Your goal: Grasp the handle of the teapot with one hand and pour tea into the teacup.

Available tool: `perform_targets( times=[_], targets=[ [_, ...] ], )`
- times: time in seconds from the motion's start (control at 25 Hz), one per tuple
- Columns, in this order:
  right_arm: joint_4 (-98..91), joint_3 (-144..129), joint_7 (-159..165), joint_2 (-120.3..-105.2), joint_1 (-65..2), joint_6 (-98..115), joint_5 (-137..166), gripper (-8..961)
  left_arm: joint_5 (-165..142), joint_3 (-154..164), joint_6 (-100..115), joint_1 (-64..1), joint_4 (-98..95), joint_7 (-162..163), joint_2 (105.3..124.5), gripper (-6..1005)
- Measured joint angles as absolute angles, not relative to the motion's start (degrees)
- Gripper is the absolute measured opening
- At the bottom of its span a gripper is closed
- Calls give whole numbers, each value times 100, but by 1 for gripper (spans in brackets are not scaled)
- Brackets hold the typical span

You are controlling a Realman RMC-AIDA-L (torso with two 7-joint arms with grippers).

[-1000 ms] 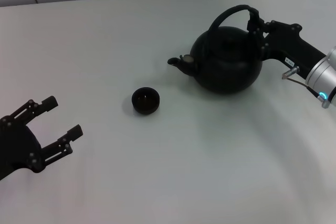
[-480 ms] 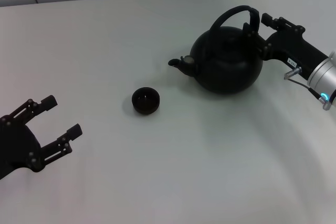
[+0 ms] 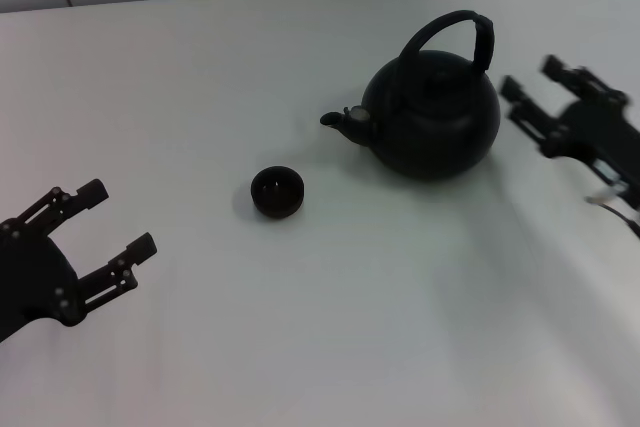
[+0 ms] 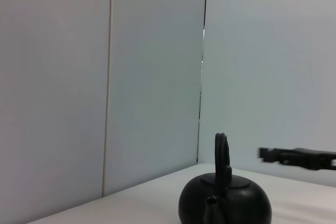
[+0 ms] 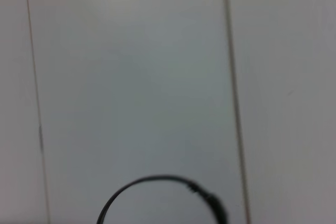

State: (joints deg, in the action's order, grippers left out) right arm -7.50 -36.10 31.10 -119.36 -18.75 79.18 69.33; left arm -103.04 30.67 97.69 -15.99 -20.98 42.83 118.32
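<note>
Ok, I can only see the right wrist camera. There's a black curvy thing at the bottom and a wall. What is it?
Observer: That's the handle of the teapot, which stands on a white table.
Operator: Is my right gripper holding it?
Observer: No. The head view shows the right gripper open, beside the teapot and not touching the handle.
Operator: Where's the cup?
Observer: The teacup sits roughly between the teapot's spout and the open left gripper, touching neither.
</note>
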Motion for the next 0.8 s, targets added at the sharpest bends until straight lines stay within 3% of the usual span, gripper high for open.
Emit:
perform_targets(
  times=[0.08, 0.36, 0.56, 0.64, 0.68, 0.8],
  targets=[
    [-751, -3354, 3119, -11922, -1518, 8418, 6933, 624, -10304, 3067, 9792, -1604, -2071, 4258, 11826, 812],
    [-785, -3319, 3210, -11904, -1315, 8583, 7009, 624, -10304, 3086, 9764, -1609, -2006, 4232, 11826, 811],
    [-1647, -3360, 4257, -11753, -1298, 8903, 8244, 624, -10380, 3193, 9756, -1791, -2105, 4466, 11752, 811],
    [-2160, -3347, 4815, -11668, -1318, 9083, 9079, 624, -10527, 3379, 9748, -2000, -2232, 4820, 11605, 811],
    [-2699, -3322, 5297, -11588, -1378, 9346, 9904, 624, -10736, 3527, 9728, -2222, -2336, 5176, 11445, 811],
    [-3203, -3311, 5707, -11547, -1448, 9621, 10529, 624, -11012, 3592, 9727, -2479, -2431, 5591, 11277, 811]
  ],
)
